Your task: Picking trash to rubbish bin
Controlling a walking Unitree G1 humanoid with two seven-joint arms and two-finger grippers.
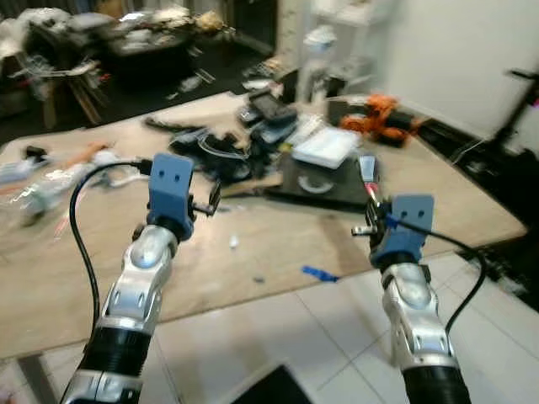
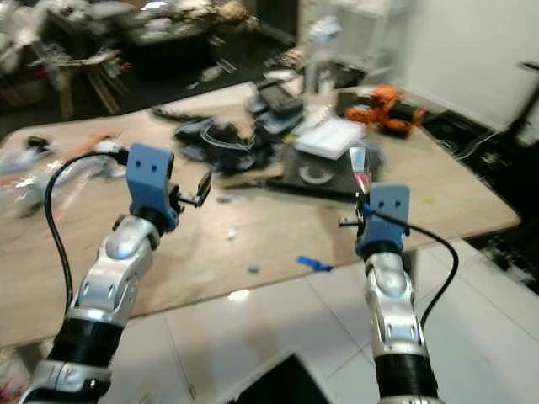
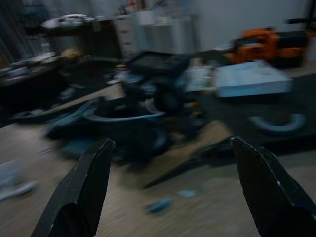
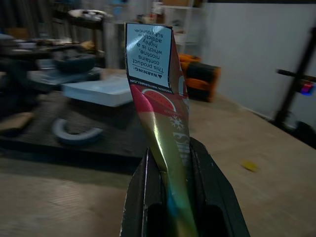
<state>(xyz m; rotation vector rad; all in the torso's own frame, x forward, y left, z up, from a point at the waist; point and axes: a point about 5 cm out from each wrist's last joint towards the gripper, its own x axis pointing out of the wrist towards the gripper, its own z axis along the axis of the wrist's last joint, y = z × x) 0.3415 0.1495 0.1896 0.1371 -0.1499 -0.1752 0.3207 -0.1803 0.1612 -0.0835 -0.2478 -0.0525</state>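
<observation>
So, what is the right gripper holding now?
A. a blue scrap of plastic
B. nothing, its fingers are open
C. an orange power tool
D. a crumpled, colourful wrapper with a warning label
D: in the right wrist view the right gripper has its black fingers shut on a wrapper with a printed warning label, which stands up above the wooden table.

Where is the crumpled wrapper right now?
The wrapper is pinched upright in the right hand, held above the wooden table near its front edge, beside the dark mat.
</observation>
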